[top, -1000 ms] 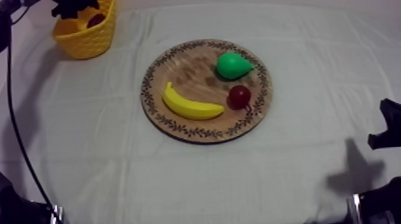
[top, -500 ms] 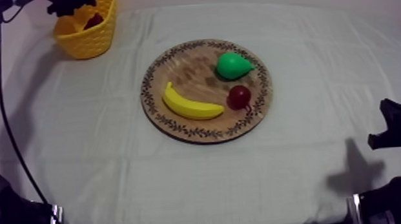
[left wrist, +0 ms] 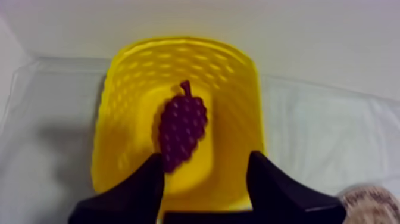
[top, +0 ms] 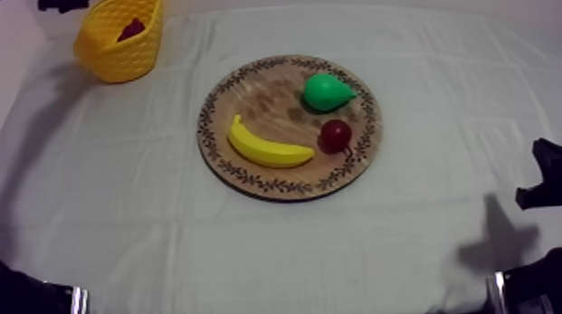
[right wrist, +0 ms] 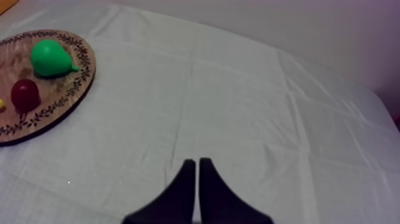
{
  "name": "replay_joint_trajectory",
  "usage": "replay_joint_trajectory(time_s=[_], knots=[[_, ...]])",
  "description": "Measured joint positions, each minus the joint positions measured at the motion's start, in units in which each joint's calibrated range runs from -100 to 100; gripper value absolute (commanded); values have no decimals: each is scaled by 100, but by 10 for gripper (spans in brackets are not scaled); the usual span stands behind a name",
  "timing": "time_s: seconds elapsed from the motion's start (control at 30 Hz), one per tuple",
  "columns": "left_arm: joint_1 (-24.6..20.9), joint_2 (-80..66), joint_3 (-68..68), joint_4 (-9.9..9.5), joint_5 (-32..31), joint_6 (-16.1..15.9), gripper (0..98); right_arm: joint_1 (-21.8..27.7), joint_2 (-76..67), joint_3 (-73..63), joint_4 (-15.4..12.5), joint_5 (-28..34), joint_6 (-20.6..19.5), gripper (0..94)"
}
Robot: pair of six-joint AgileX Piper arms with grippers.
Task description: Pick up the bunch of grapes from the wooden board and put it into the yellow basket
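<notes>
Over at the far left corner of the worktop (top: 161, 227) with its grey-white cloth: left jaws held above the yellow latticed basket (top: 122, 52), pointing down into it. Spread wide apart, released, gripping nothing. Down inside, past the black fingers (left wrist: 134, 190), flat on the basket's floor: the purple bunch of grapes (left wrist: 181, 131), stem towards the far wall. From above, just a dark red patch inside the basket's rim. Left arm (top: 60, 4) coming in at the upper left, right behind the basket.

Across to the other side: right arm (top: 553, 188) low at the worktop's right edge, well apart from the basket. Right jaws clenched together into a narrow wedge, clamped on nothing, hanging over bare cloth, near the round wooden board with the patterned rim (top: 264, 92).

On that board: a yellow banana (top: 266, 149) along the near side, a green pear (top: 325, 92) farther back, a small red fruit (top: 335, 135) near the pear and just beside the banana's tip.
</notes>
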Motion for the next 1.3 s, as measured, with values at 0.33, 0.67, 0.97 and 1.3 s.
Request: replay_joint_trajectory(time_s=[0.33, 0.67, 0.97, 1.3], knots=[[144, -2653, 2655, 6, -24, 52, 391, 0, 0, 0, 0, 0, 0, 5], [-3, -4665, 5118, 18, -95, 47, 280, 0, 0, 0, 0, -3, 0, 5], [-38, -6371, 6965, -1, -435, 187, 79, 0, 0, 0, 0, -3, 0, 5], [125, -8413, 8611, -83, -874, 129, 2, 0, 0, 0, 0, -3, 0, 5]])
